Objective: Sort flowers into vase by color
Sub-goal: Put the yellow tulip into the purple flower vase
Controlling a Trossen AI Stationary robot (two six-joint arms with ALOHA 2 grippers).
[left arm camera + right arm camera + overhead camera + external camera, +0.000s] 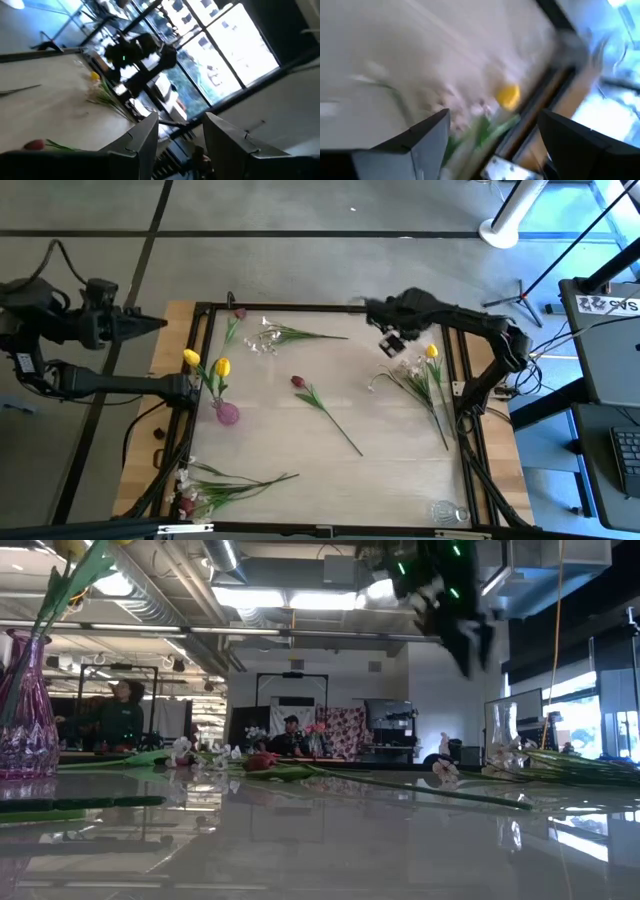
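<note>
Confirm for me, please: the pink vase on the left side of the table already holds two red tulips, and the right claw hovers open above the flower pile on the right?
Not quite: the tulips in the pink vase are yellow, not red, as the high view shows. The rest holds: the right claw hovers open above the flower pile on the right.

Two people (120,715) beyond the table (400,470)
</note>
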